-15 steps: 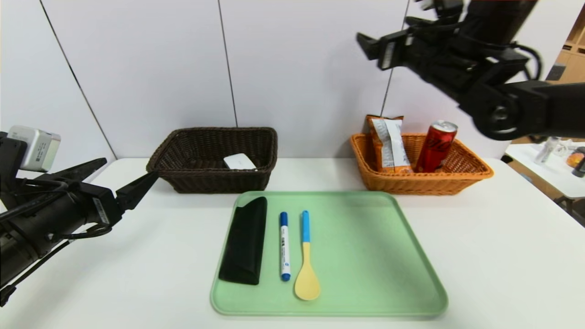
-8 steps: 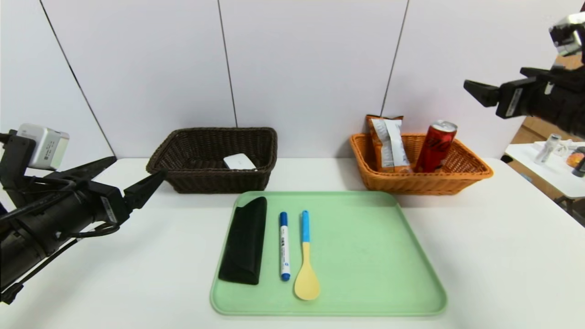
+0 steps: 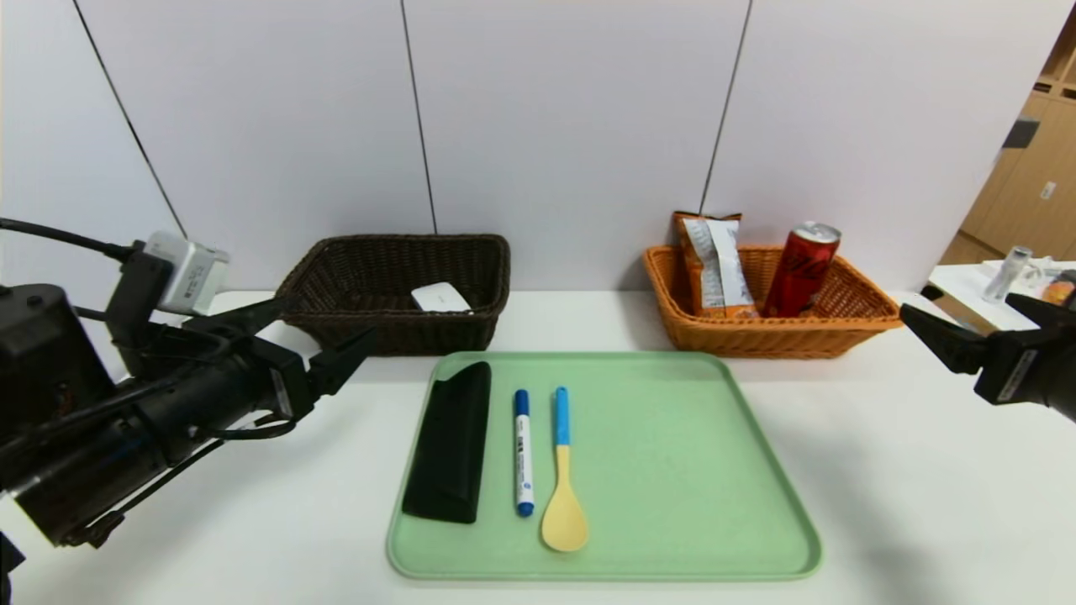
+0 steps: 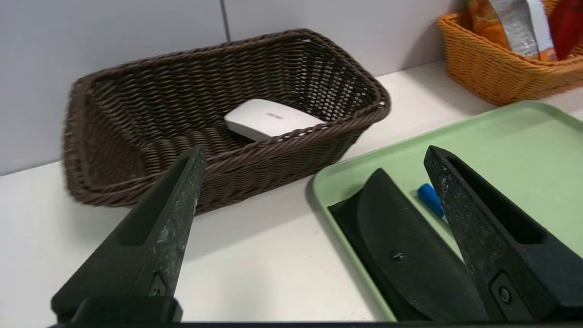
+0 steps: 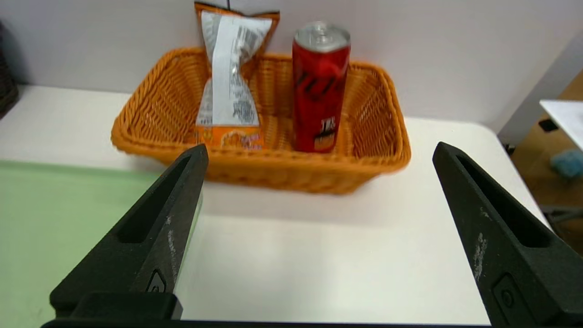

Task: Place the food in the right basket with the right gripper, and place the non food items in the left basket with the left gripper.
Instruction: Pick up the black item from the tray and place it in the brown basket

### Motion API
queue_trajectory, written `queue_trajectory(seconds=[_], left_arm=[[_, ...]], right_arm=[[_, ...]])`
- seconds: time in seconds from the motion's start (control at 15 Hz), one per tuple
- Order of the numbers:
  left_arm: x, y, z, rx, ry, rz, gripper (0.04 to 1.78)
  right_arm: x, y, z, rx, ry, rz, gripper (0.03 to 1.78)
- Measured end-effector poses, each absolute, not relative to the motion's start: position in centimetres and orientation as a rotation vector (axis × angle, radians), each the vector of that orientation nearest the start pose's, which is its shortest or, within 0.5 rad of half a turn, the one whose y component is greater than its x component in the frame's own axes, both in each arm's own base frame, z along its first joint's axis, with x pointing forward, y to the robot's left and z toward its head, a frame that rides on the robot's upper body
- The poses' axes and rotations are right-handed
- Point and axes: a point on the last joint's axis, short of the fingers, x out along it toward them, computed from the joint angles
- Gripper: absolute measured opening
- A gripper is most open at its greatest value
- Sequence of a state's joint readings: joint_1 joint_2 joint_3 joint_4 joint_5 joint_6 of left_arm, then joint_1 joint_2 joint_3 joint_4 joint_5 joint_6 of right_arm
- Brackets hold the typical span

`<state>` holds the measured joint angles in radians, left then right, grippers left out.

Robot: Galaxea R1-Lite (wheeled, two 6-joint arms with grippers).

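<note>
You have two baskets: the orange basket (image 3: 870, 313) already holds both foods, one snack bag (image 3: 714, 267) and one can (image 3: 801, 269), and the brown basket (image 3: 336, 323) holds one white case (image 3: 440, 297). On the one green tray (image 3: 672, 470) three things are left for you: one black case (image 3: 450, 441), one spoon (image 3: 563, 479), one marker (image 3: 523, 451). Your left gripper (image 3: 315, 340) hangs spread and empty near the black case; your right gripper (image 3: 979, 328), also spread and empty, sits beside the orange basket.

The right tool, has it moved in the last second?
Yes. The right tool dropped from high above the orange basket to beside it, open and empty.
</note>
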<state>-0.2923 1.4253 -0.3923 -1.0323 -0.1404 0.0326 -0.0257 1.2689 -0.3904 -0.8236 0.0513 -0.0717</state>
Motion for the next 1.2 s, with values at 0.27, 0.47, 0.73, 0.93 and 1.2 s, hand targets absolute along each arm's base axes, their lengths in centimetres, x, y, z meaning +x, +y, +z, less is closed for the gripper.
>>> queue_trajectory(seconds=[0.27,0.47,0.73,0.93,1.2], left_arm=[[22.3,-9.1,19.9,0.034,0.161,-0.451,1.69],[22.1,-11.6,20.8,0.022,0.382,-0.444,1.69],[21.2,-15.5,20.8,-0.116,0.691,-0.446,1.69],[21.7,-17.6,19.7,-0.204,0.805,-0.39,1.69],[23.2,-18.9,17.8,-0.167,0.803,-0.312,1.69]], right_arm=[[16.4,-0.3,17.9,-0.053,0.09,0.031,1.69],[16.1,-0.3,17.7,-0.053,0.095,0.033,1.69],[15.9,-0.3,17.3,-0.051,0.109,0.033,1.69],[15.7,-0.3,17.1,-0.05,0.115,0.033,1.69],[15.6,-0.3,17.1,-0.051,0.112,0.035,1.69]])
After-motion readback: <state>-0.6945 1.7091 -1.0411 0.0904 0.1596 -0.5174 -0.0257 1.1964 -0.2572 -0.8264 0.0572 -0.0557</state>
